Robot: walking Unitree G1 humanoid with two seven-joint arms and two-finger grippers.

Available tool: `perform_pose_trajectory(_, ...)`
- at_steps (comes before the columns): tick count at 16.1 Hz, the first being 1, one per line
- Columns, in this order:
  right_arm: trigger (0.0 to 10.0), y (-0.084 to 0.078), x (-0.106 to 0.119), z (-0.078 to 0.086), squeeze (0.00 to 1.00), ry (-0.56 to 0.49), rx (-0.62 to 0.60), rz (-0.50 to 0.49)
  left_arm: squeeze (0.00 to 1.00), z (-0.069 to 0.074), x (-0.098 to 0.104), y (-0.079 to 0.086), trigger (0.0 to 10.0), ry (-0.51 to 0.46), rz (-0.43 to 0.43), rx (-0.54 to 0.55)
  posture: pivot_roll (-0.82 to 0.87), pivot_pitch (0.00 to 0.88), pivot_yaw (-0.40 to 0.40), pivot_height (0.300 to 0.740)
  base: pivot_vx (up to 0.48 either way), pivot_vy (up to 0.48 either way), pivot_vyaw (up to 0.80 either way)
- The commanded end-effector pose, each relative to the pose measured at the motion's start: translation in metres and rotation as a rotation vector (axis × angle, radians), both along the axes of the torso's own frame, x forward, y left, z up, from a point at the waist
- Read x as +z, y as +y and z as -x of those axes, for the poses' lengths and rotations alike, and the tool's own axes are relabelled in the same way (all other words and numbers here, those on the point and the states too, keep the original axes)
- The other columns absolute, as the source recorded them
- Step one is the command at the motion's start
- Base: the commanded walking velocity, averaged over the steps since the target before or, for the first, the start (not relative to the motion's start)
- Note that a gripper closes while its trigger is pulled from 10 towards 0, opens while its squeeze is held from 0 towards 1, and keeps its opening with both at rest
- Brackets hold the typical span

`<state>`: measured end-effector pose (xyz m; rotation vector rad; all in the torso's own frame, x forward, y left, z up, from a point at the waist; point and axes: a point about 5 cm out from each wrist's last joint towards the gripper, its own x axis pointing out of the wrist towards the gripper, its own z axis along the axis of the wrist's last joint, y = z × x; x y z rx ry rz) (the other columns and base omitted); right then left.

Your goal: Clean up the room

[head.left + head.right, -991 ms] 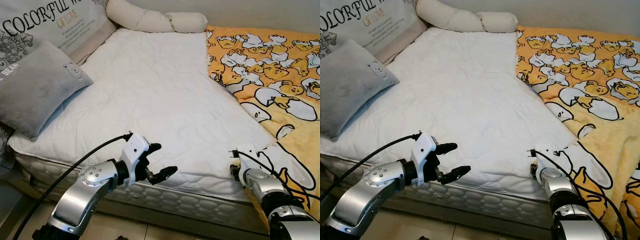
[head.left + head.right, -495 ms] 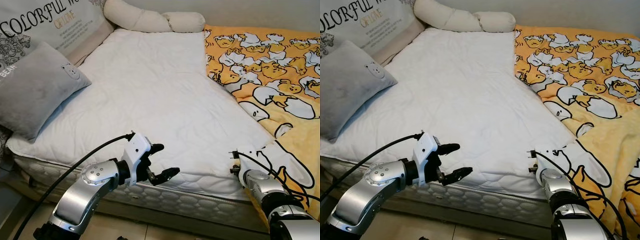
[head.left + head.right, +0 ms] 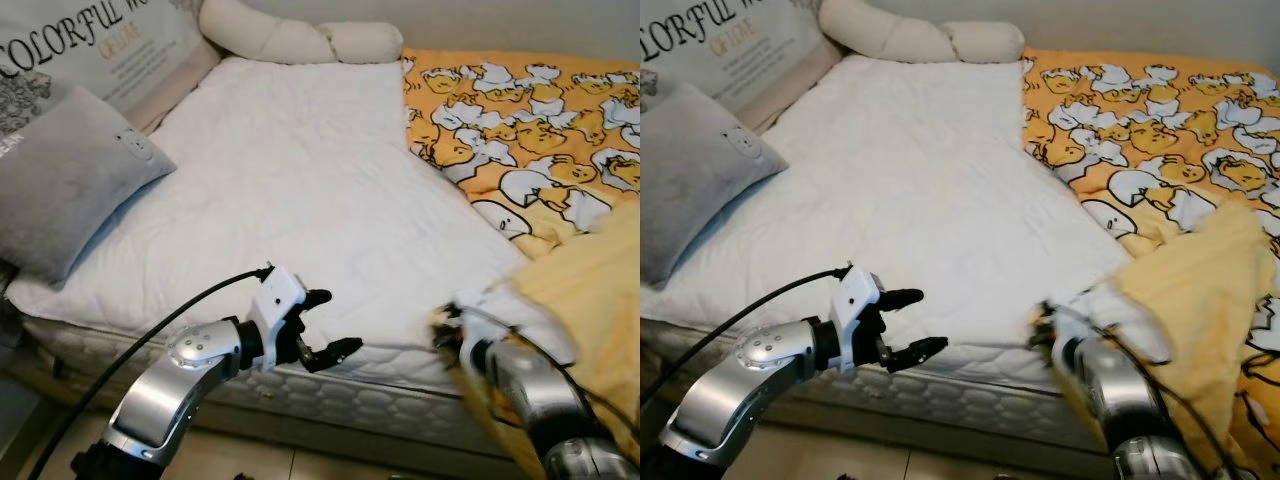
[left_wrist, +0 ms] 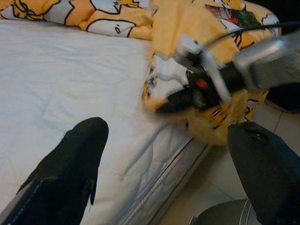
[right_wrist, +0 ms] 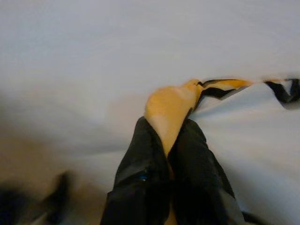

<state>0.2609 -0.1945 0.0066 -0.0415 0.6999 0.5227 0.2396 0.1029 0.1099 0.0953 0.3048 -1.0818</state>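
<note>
Blanket (image 3: pixel 545 150): yellow, duck print; covers the bed's 3 o'clock side, near corner lifted and bunched.
Right gripper (image 5: pixel 171 145): clenched on the blanket's corner, at the mattress front edge, 5 o'clock.
Left gripper (image 3: pixel 322 325): released, fingers spread, hovers at the front edge, 6 o'clock.
Bed (image 3: pixel 300 170): white quilted mattress.
Grey pillow (image 3: pixel 65 175): 9 o'clock.
Cream bolster (image 3: pixel 295 40): 12 o'clock.

one blanket (image 3: pixel 520 150), three pillows, one mattress (image 3: pixel 300 180), two claws.
</note>
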Motion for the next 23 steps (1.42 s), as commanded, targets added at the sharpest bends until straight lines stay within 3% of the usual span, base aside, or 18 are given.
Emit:
perform_pose_trajectory(1,0.0,0.02,0.012,0.009,0.0,-0.007,0.202,-0.097,0.0,0.001,-0.001,0.004,10.0,0.0,-0.018,-0.001,-0.07,0.0,0.014,0.74,0.0,0.0,0.0)
perform_pose_trajectory(4,0.0,0.017,0.014,0.046,0.0,0.135,0.417,-0.158,0.0,0.007,0.0,0.002,10.0,0.022,-0.008,-0.03,-0.06,0.0,0.007,0.74,0.0,0.0,0.0)
perform_pose_trajectory(5,0.0,0.016,0.014,0.051,0.0,0.16,0.452,-0.139,0.0,0.008,0.0,0.003,10.0,0.027,-0.01,-0.036,-0.06,0.0,0.009,0.74,0.0,0.0,0.0)
perform_pose_trajectory(6,2.8,0.012,0.011,0.051,0.0,0.157,0.445,-0.064,0.0,0.008,-0.001,0.003,10.0,0.03,-0.018,-0.037,-0.07,0.0,0.011,0.74,0.0,0.0,0.0)
perform_pose_trajectory(7,10.0,0.011,0.008,0.048,0.0,0.18,0.389,-0.051,0.0,0.008,-0.003,0.003,10.0,0.03,-0.023,-0.036,-0.06,0.0,0.011,0.74,0.0,0.0,0.0)
perform_pose_trajectory(9,10.0,0.014,0.01,0.042,1.0,0.185,0.326,-0.069,0.0,0.008,-0.003,0.003,10.0,0.027,-0.029,-0.04,-0.06,0.0,0.016,0.74,0.0,0.0,0.0)
perform_pose_trajectory(16,10.0,0.023,0.019,0.049,1.0,0.245,0.362,-0.102,0.0,0.006,-0.003,0.005,10.0,0.031,-0.044,-0.056,-0.06,0.0,0.023,0.74,0.0,0.0,0.0)
perform_pose_trajectory(19,10.0,0.02,0.02,0.05,1.0,0.266,0.366,-0.04,0.0,0.003,-0.002,0.004,10.0,0.026,-0.045,-0.06,-0.07,0.0,0.023,0.74,0.0,0.0,0.0)
perform_pose_trajectory(22,10.0,0.018,0.025,0.024,1.0,0.144,0.197,0.003,0.0,0.001,-0.002,0.003,10.0,0.018,-0.047,-0.052,-0.06,0.0,0.019,0.74,0.0,0.0,0.0)
perform_pose_trajectory(23,10.0,0.015,0.027,0.009,1.0,0.083,0.069,0.046,0.0,0.001,-0.002,0.004,10.0,0.018,-0.046,-0.046,-0.06,0.0,0.019,0.74,0.0,0.0,0.0)
